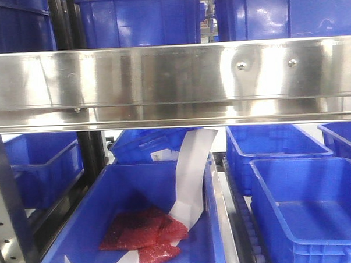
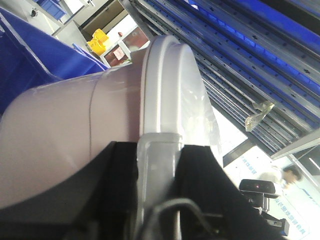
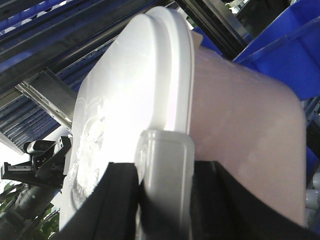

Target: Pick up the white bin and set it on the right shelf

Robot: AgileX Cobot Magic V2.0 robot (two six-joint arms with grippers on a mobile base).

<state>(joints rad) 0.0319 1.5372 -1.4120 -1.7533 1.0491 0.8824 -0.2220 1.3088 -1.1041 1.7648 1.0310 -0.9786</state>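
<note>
The left gripper clamps its black fingers on the pale latch at one end of the white bin. The right gripper grips the other end likewise, so the bin hangs between both arms, its lid rim close to slatted rack rails. Farther off, the right shelf spans the front view with its steel rail, blue bins crowding the levels above and below.

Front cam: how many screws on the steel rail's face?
2, on the right shelf rail, right of centre: left screw, right screw. Smaller fastener under its lip; more may be hidden.
</note>
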